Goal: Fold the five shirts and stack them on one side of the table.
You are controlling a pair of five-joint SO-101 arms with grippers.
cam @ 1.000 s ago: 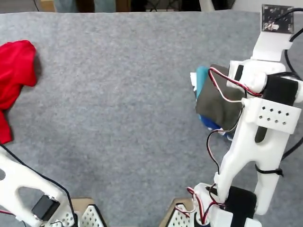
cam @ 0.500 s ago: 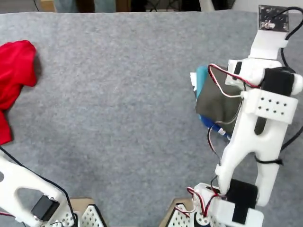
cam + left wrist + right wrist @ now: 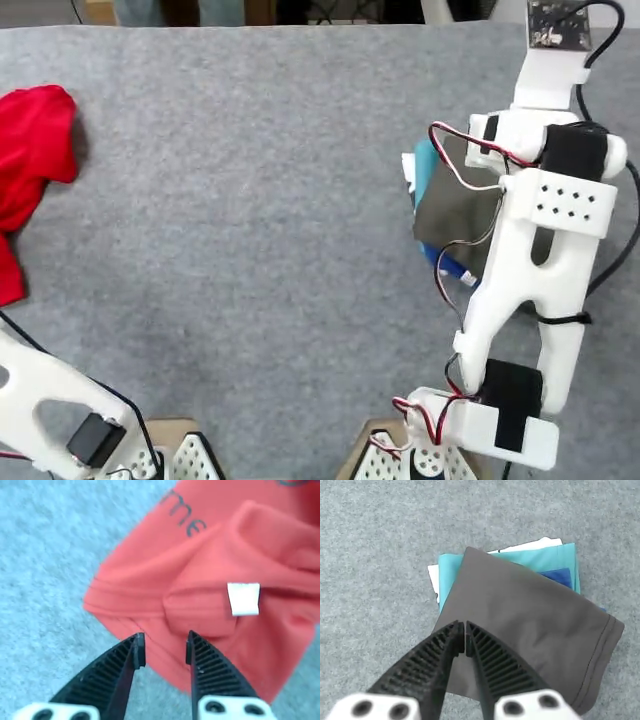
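The left gripper [image 3: 164, 642] hung released, jaws apart, over the hem of the crumpled red shirt [image 3: 215, 555], which spread out ahead of it on the grey bench [image 3: 40, 555]. The right gripper [image 3: 465, 627] was clenched on nothing, directly above the grey shirt [image 3: 530, 630] topping the folded stack, with the edge of a teal shirt [image 3: 520, 558] showing beyond it.

The red shirt [image 3: 35, 150] has dark lettering [image 3: 182, 517] and a white label [image 3: 243, 599]. Others: dark grey shirt [image 3: 530, 630], teal shirt [image 3: 520, 560], blue shirt [image 3: 557, 576], white shirt [image 3: 540, 544]. The counter [image 3: 250, 200] is speckled grey.
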